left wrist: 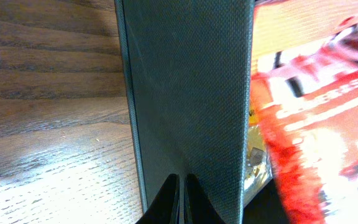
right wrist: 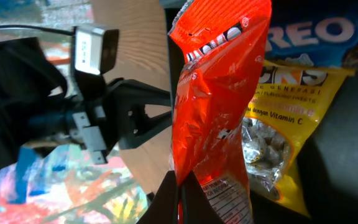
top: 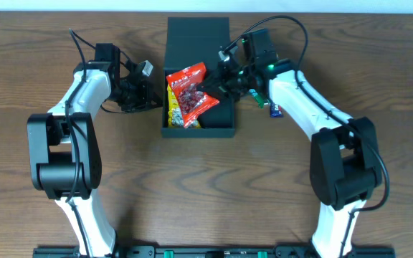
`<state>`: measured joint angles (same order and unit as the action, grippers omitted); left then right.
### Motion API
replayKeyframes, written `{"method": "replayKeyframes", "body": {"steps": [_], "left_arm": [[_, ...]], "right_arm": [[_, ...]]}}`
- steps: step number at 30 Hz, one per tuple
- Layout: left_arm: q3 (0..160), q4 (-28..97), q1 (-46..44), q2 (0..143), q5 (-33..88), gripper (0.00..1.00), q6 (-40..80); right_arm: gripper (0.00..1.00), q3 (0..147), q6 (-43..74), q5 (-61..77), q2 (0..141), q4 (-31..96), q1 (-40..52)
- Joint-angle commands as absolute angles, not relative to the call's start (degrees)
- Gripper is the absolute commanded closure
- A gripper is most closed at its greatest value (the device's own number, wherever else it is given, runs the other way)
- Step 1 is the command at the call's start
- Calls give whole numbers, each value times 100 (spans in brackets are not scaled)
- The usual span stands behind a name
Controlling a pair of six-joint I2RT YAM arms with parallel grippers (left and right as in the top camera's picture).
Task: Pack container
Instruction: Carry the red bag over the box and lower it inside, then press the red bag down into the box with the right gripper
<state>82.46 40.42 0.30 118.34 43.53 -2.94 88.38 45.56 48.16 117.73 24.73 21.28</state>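
The container [top: 221, 127], a dark teal-black box with its flap lid [top: 198, 32] folded back, sits at the table's centre. Inside lie a yellow snack packet [top: 171, 107] and a red snack packet [top: 190, 92]. My right gripper [top: 216, 87] reaches in from the right and is shut on the red packet's edge [right wrist: 219, 106], holding it over the yellow packet [right wrist: 284, 118]. My left gripper [top: 151, 93] is shut, with its fingertips [left wrist: 183, 199] against the outer face of the box's left wall [left wrist: 191, 93]. The left gripper also shows in the right wrist view [right wrist: 138, 121].
A blue Oreo packet [right wrist: 316, 31] lies beyond the yellow one, apparently in the box. A blue packet [top: 275, 110] and a green item [top: 258, 97] lie on the wooden table [top: 206, 186] just right of the box, under my right arm.
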Motion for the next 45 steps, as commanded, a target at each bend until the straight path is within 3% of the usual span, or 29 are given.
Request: {"method": "replayKeyframes", "body": {"steps": [1, 24, 25, 26, 28, 30, 31, 39, 45], "left_arm": [[8208, 4042, 8, 11876, 4442, 94, -274], [8208, 4047, 8, 11876, 4445, 94, -276], [8208, 4047, 8, 11876, 4442, 94, -276], [8208, 4045, 8, 11876, 4442, 94, -276], [8208, 4045, 8, 11876, 4442, 94, -276], [8208, 4045, 8, 11876, 4442, 94, -276], [8208, 4045, 8, 11876, 4442, 94, -276], [8208, 4042, 8, 11876, 4440, 94, -276], [8208, 4042, 8, 11876, 4440, 94, -276]], "right_arm": [[98, 8816, 4915, 4580, 11712, 2349, 2305], [99, 8805, 5234, 3535, 11876, 2423, 2882], [86, 8805, 5068, 3533, 11889, 2425, 2891], [63, 8805, 4869, 3535, 11889, 2418, 2888], [27, 8807, 4637, 3538, 11878, 2418, 2858], [5, 8807, 4617, 3562, 11867, 2423, 2810], [1, 8807, 4613, 3623, 11856, 2423, 2777], [1, 8925, 4353, 3669, 11791, 3085, 2582], [1, 9349, 3704, 2954, 11585, 3865, 2556]]}}
